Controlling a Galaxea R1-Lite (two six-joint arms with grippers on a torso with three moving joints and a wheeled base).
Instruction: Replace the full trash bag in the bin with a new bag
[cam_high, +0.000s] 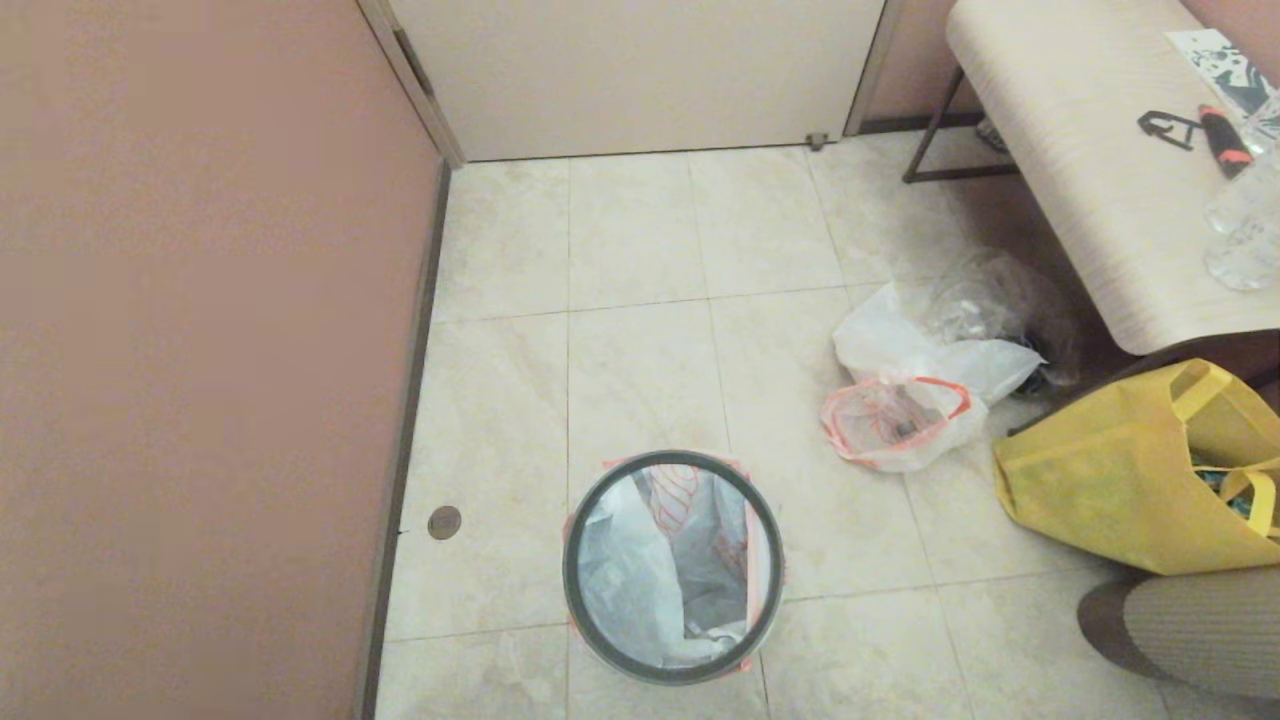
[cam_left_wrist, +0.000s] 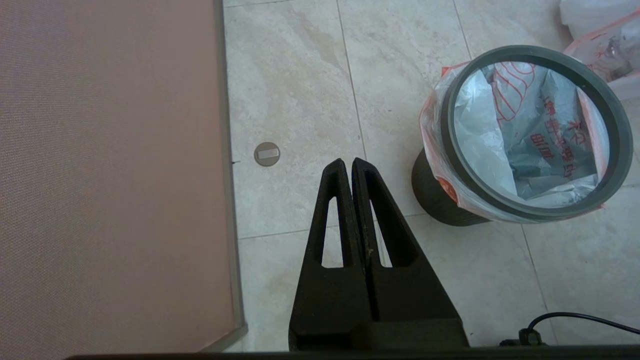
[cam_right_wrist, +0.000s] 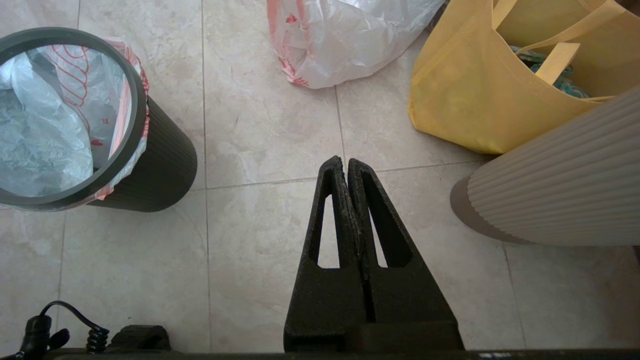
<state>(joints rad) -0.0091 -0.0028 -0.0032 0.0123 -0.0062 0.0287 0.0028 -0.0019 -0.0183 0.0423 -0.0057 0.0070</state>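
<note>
The bin (cam_high: 573, 590) stands on the tiled floor near me, a black ribbed pail (cam_right_wrist: 165, 165) with its dark-grey ring (cam_left_wrist: 617, 150) on top. The new bag (cam_high: 640, 590), white with red cartoon lines and lettering (cam_left_wrist: 545, 145), lines the inside. Its pink-orange edge folds out under the ring. The full trash bag (cam_high: 905, 415) lies on the floor to the bin's far right, and its pink-banded mouth (cam_right_wrist: 300, 45) faces the bin. My left gripper (cam_left_wrist: 347, 162) is shut and empty above the floor left of the bin. My right gripper (cam_right_wrist: 345, 161) is shut and empty between bin and tote.
A yellow fabric tote (cam_high: 1110, 480) sits at the right, a clear bag of dark items (cam_high: 1000, 300) behind the full bag. A pale table (cam_high: 1080, 150) stands far right. A ribbed beige leg (cam_high: 1200, 625) is near right, a pink wall (cam_high: 200, 350) runs along the left.
</note>
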